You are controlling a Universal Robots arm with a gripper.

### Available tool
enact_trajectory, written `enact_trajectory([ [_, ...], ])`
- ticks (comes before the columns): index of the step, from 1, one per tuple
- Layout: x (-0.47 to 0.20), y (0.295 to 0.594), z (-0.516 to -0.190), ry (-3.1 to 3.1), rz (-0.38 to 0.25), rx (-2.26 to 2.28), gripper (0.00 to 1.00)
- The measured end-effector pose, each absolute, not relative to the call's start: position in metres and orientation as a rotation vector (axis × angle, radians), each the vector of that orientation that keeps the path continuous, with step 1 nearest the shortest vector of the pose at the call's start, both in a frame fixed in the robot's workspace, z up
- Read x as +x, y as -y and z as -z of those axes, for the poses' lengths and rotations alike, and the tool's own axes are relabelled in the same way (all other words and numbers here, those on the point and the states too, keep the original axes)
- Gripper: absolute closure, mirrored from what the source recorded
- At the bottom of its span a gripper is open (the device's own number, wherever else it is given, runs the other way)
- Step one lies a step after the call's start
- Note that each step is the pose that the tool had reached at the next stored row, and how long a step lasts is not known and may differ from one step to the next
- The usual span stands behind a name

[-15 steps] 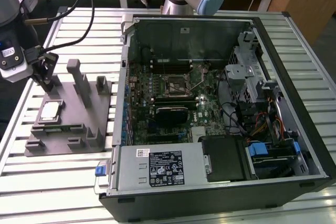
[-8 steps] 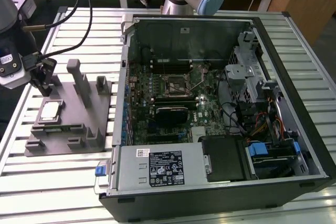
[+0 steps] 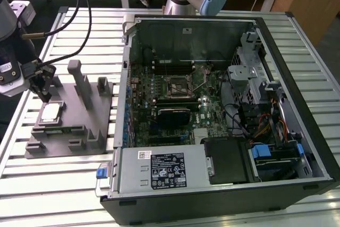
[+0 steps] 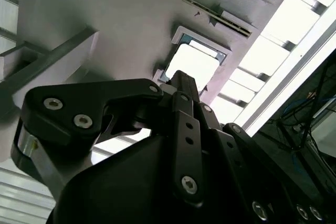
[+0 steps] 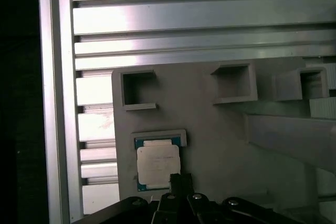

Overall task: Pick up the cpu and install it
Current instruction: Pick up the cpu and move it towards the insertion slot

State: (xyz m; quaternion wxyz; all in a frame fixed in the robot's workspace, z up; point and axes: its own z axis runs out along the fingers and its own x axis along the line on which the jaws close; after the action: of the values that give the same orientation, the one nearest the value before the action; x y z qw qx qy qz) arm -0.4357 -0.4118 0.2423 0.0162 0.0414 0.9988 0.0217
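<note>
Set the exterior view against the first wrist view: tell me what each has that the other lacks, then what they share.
Exterior view: the open computer case with its motherboard socket. First wrist view: the cpu's greenish board edge and the grey fixture's square hollows. Shared: cpu, fixture, gripper close by the cpu, slatted table.

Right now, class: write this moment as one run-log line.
phase: pick, cpu not lifted | tool: over cpu, contact unclear | cpu: flat in fixture recess | case: open
</note>
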Motion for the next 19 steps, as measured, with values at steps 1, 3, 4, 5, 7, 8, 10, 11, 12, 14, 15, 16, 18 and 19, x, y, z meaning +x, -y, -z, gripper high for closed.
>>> enact_trajectory([
  [1,-0.437,0.412,-0.241,-3.106,-0.067,0.129,0.89],
  [3,-0.438,0.413,-0.238,-3.106,-0.067,0.13,0.89],
  [4,-0.438,0.413,-0.237,-3.106,-0.067,0.13,0.89],
  [5,-0.439,0.413,-0.236,-3.106,-0.067,0.13,0.89],
  [7,-0.44,0.413,-0.233,-3.106,-0.067,0.131,0.89],
  [8,-0.441,0.413,-0.231,-3.106,-0.067,0.131,0.89],
  [10,-0.442,0.414,-0.228,-3.106,-0.067,0.131,0.89],
  [11,-0.443,0.414,-0.226,-3.106,-0.067,0.13,0.89],
  [12,-0.443,0.414,-0.225,-3.106,-0.067,0.131,0.89],
  [14,-0.444,0.414,-0.222,-3.106,-0.067,0.131,0.89],
  [15,-0.444,0.414,-0.22,-3.106,-0.067,0.131,0.89],
  [16,-0.445,0.414,-0.219,-3.106,-0.068,0.131,0.89],
  [18,-0.445,0.414,-0.216,-3.106,-0.069,0.131,0.89],
  [19,-0.445,0.414,-0.215,-3.106,-0.07,0.131,0.89],
])
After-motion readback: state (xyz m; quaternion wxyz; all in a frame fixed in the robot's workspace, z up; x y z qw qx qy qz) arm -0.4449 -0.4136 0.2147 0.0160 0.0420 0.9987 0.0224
